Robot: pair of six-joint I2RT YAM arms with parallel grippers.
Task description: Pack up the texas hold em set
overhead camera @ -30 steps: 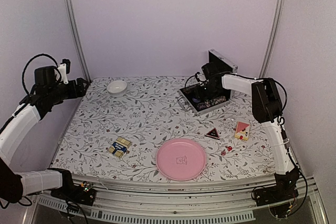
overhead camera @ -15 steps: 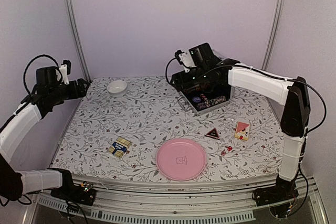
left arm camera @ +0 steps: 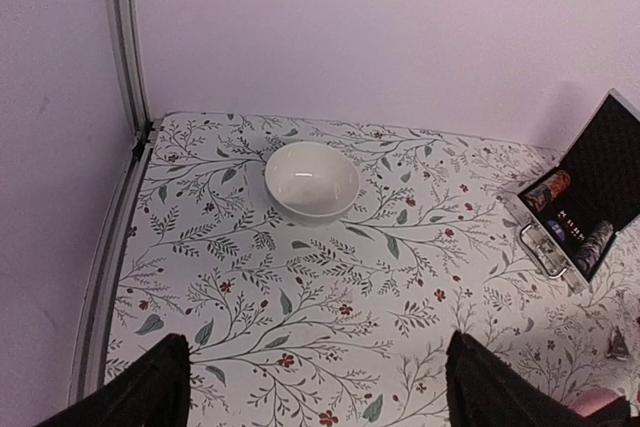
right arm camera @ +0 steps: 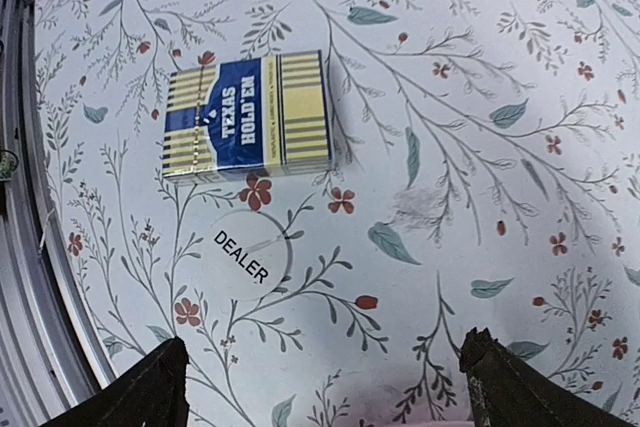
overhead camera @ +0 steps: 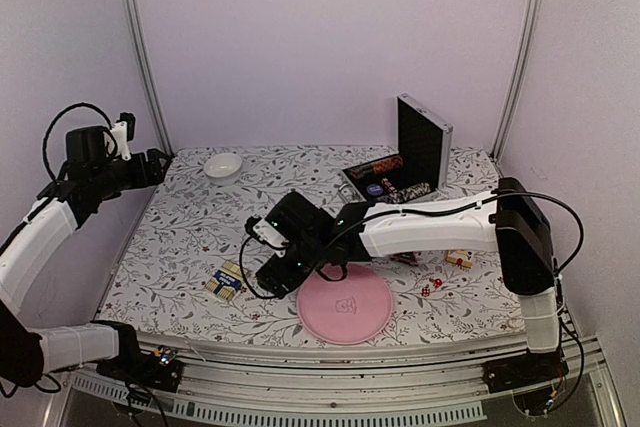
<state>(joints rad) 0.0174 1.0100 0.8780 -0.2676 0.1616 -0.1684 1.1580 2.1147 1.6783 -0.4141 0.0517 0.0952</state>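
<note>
The silver case [overhead camera: 398, 183] stands open at the back right, lid upright, with chips in its black lining; it also shows in the left wrist view [left arm camera: 580, 209]. A blue and yellow card deck [overhead camera: 228, 280] lies at the front left. In the right wrist view the deck [right arm camera: 248, 115] has the white round DEALER button [right arm camera: 245, 255] just below it. My right gripper [overhead camera: 276, 265] hovers open beside them, empty [right arm camera: 320, 387]. A red-backed deck [overhead camera: 460, 259] peeks out behind the right forearm, and red dice [overhead camera: 432, 285] lie near it. My left gripper [left arm camera: 315, 387] hangs open at the back left [overhead camera: 150, 162].
A pink round plate [overhead camera: 345, 304] sits at the front middle, just right of my right gripper. A small white bowl [overhead camera: 223, 165] sits at the back left, ahead of the left gripper [left arm camera: 311, 179]. A metal frame rail [left arm camera: 120, 237] borders the table's left edge.
My right arm swung from the case at the back right across to the front left, just right of the blue deck, and its jaws opened wide. The left arm stayed still.
</note>
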